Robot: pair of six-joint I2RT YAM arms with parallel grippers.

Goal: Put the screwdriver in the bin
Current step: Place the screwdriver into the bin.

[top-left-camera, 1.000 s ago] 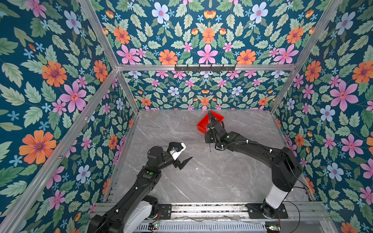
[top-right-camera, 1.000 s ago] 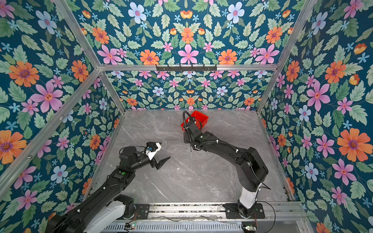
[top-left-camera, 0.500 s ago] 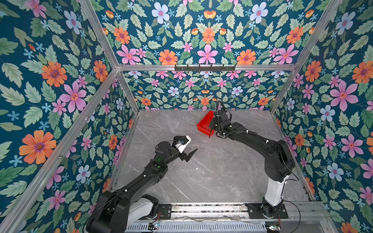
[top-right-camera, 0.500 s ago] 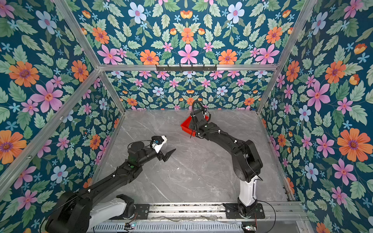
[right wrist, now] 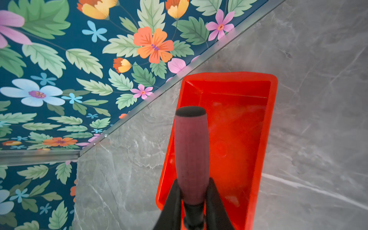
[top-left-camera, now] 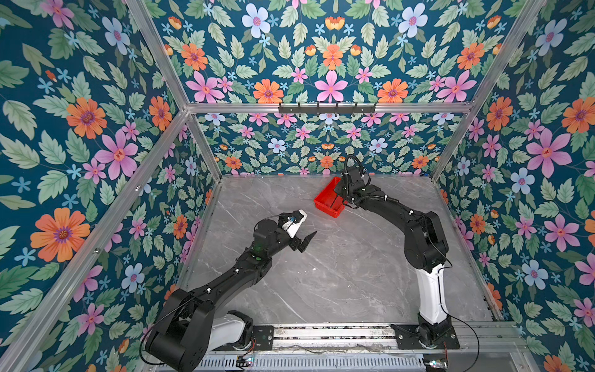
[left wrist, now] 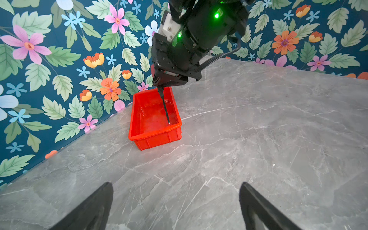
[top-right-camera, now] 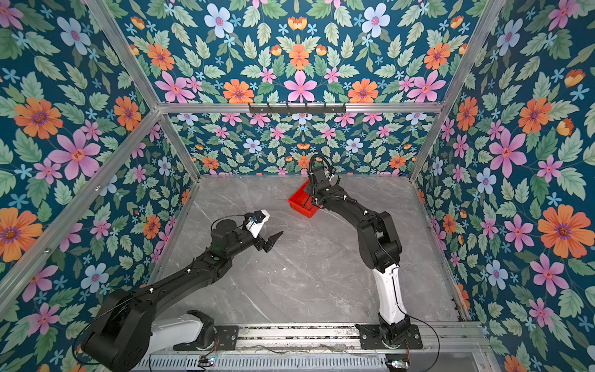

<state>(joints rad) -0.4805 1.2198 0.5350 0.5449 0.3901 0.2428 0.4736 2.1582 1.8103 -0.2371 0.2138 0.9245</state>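
Right wrist view: the right hand (right wrist: 194, 207) clamps the screwdriver (right wrist: 191, 151) tip-down over the bin (right wrist: 273, 111), at twelve o'clock on the counter (top-left-camera: 338, 273). Released here, its handle might topple over the low wall. The left hand (left wrist: 176, 185) gapes wide, empty.

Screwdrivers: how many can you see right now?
1. The screwdriver is clamped in the right gripper above the red bin, shaft pointing down into it. The wrist views show no other in the bin; little seems hidden.
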